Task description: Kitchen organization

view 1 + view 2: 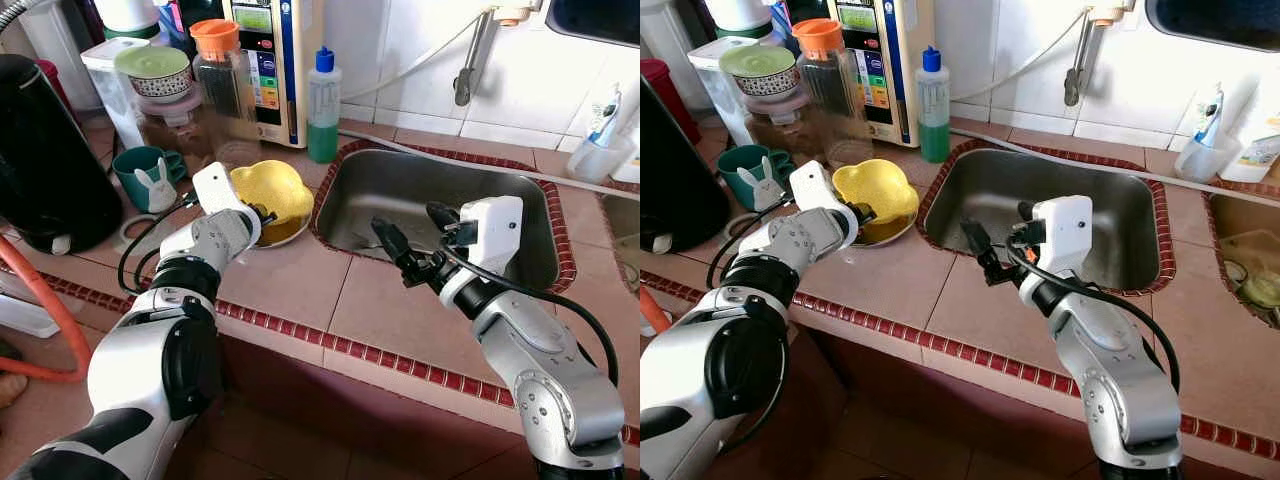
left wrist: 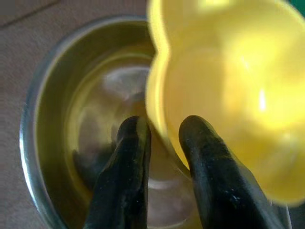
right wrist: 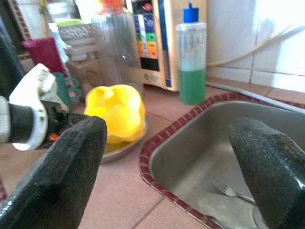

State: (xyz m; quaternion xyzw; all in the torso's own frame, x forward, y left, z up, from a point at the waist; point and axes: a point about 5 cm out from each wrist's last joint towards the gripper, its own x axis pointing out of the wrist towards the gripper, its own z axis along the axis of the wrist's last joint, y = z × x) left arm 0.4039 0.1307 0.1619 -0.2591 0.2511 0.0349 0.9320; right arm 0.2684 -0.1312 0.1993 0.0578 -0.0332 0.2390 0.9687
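while the left gripper (image 2: 159, 143) pinches the rim of the yellow bowl (image 1: 272, 190), tilted in the steel dish (image 2: 52, 124) beside the sink (image 1: 540, 235), the right gripper (image 1: 410, 235) hangs spread wide over the sink's near edge.

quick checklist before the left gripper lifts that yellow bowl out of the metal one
1. Left gripper pinching the yellow bowl rim, one finger each side: ok.
2. Grip firm enough to lift: cannot tell.
3. Yellow bowl tilted inside the metal bowl, not seated flat: ok to lift.
4. Metal bowl resting on the counter, beside the sink: ok.
5. Right gripper open, at the sink edge, apart from the bowls: ok.
6. Green mug close behind: cannot tell clearance.
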